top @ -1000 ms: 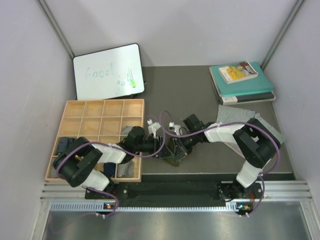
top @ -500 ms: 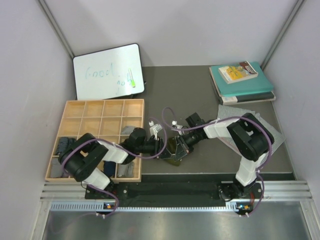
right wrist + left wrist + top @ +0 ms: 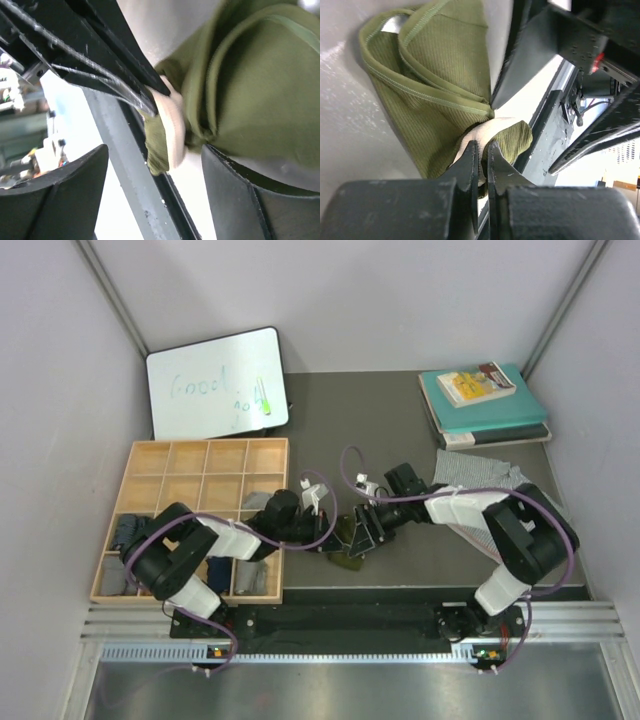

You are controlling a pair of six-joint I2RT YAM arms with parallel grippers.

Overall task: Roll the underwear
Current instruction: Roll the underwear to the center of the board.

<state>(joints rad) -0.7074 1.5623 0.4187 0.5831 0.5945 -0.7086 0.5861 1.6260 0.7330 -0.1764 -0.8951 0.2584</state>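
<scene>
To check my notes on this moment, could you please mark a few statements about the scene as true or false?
1. The left pincer is shut on the olive underwear. True.
2. The right pincer is shut. False: its jaws stand open.
3. The whiteboard lies at the back right. False: it lies back left; the teal books lie back right.
4. The patterned underwear lies on the table's right side. True.
</scene>
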